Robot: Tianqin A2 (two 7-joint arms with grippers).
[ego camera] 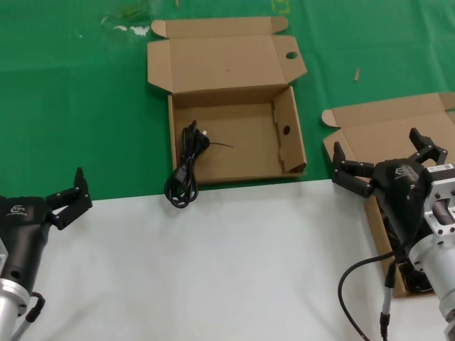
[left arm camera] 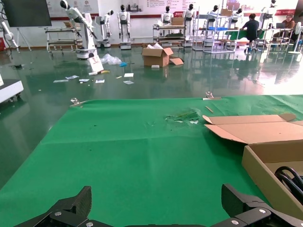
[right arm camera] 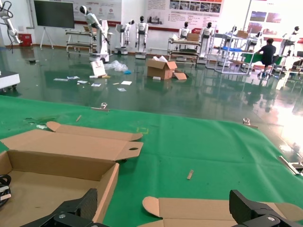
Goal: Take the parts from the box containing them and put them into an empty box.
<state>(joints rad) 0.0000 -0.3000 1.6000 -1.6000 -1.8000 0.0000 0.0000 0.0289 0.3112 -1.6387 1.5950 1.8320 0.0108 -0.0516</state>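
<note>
Draping over the front wall of the holed box (ego camera: 231,117) at upper centre, a cable (ego camera: 186,174) reaches the white desk (ego camera: 71,106). Right gripper (ego camera: 384,160), fingers apart, hangs above the plain box (ego camera: 377,131) at right; left gripper (ego camera: 67,192), fingers apart, lower left.

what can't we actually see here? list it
- Inside of the plain-lidded box: head view, the right tool and its arm cover it, and the frame edge cuts it off. How many cables remain is unknown.
- Cable bundle in the finger-hole box: the near end hangs over the front edge; whether it rests on the table cannot be told.
- Left tool: open and idle at the near left.
</note>
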